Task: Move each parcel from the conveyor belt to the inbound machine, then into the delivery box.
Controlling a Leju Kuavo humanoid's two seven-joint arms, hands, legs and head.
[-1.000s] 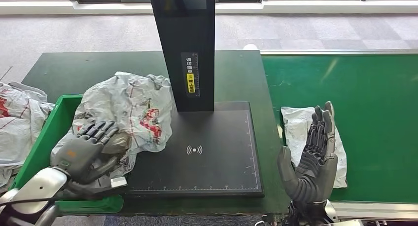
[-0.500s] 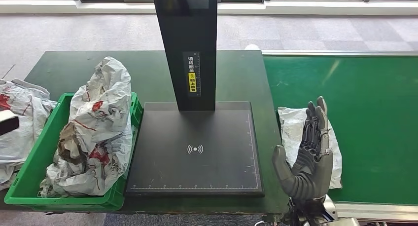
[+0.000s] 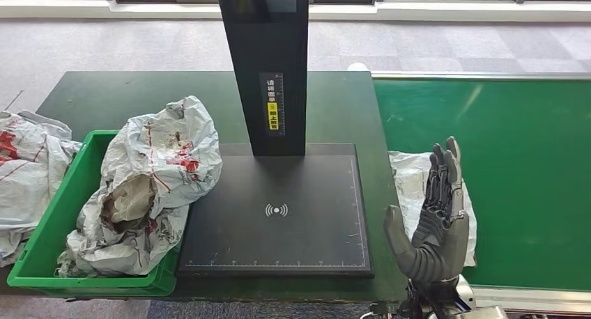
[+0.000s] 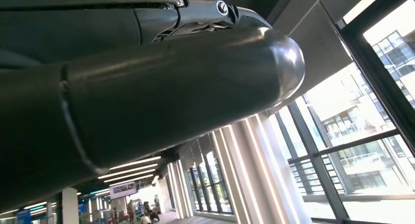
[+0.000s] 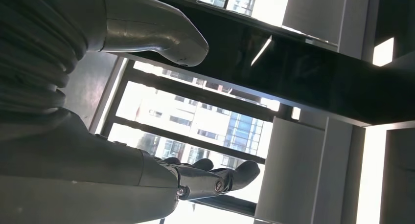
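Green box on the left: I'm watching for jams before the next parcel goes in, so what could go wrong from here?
The crumpled parcel bulges above the green box and drapes onto the scanner plate, so it may block the next scan. The right hand partly hides the belt parcel, risking a poor grip.

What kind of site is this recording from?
Probably a parcel-sorting demo station in a glass-walled office building: a green conveyor belt carrying a parcel, a black scanning machine, and a green crate of parcels.
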